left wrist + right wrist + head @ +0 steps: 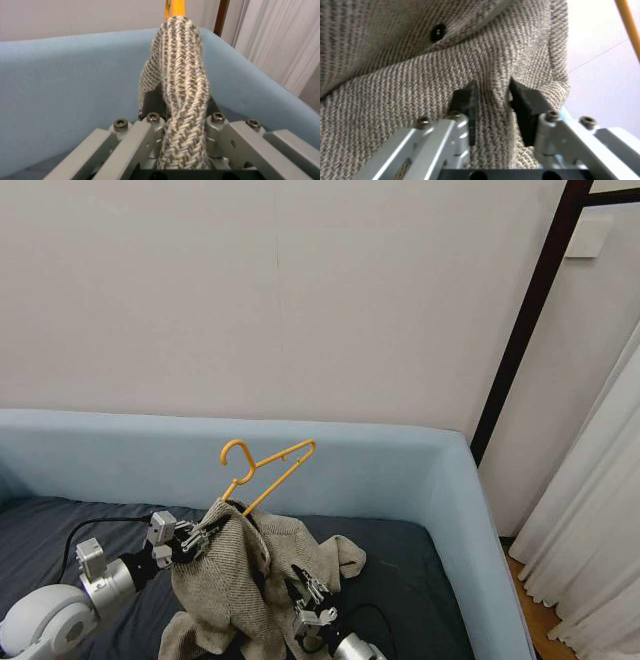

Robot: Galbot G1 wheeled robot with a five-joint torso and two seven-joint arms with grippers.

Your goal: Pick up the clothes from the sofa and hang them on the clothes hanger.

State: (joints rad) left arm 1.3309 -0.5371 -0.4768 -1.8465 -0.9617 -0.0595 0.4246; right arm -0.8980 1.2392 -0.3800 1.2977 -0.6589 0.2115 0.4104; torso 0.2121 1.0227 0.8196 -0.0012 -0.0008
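1. Sofa: light blue backrest and side arm with a dark seat cushion; every place below is given against it.
2. Sweater: beige knit, bunched and lifted over the seat cushion in front of the backrest, its lower folds trailing onto the cushion.
3. Hanger: orange, tilted, with its hook and 1 arm standing out of the top of the sweater against the backrest; its lower part is hidden inside the knit.
4. Left gripper: over the seat, on the side away from the sofa's side arm, at the upper edge of the sweater. In the left wrist view its 2 fingers are pressed onto a thick knit band of the sweater, which rises toward the hanger.
5. Right gripper: low over the seat, nearer the side arm, in front of the sweater's right part. In the right wrist view its 2 dark pads are closing on a narrow fold of knit below a dark button.
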